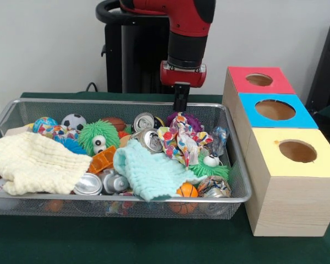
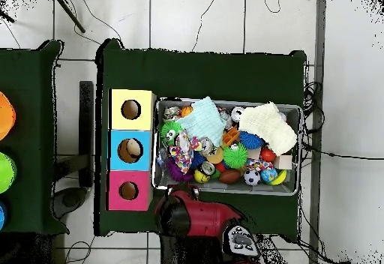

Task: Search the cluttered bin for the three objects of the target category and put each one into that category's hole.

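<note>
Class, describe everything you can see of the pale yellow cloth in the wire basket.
The pale yellow cloth is soft, waffle-textured fabric, crumpled and loosely folded. It lies at one end of the bin, the end farthest from the boxes, draped over other clutter. One edge rests against a silver can and beside the orange toy.

Even, bright indoor light, soft shadows, faint glare on crushed cans (image 1: 148, 138).

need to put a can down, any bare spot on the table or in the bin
The bin is packed edge to edge. Bare green table runs along the bin's front, and a narrower strip lies behind it, under the gripper. The boxes crowd the bin's side.
</note>
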`<state>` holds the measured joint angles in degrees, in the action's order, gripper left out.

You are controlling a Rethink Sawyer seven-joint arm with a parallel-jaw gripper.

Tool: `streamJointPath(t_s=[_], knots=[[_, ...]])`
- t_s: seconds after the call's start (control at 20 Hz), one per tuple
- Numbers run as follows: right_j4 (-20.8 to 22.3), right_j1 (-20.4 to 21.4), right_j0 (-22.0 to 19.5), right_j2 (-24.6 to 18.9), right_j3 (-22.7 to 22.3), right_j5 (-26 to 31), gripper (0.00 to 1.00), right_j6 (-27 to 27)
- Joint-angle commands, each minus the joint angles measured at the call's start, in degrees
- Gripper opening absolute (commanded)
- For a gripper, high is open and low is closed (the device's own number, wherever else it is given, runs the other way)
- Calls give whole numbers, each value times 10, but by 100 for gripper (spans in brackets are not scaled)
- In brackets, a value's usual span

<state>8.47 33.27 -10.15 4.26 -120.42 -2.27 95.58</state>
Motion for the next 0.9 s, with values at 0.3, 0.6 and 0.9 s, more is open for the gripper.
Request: streamJointPath(t_s=[0.3,0.6,0.9], knots=[[14,-10,24,-16,-22,5,0,83],[15,-8,23,-23,-19,7,0,80],[18,16,36,-16,-32,22,0,75]])
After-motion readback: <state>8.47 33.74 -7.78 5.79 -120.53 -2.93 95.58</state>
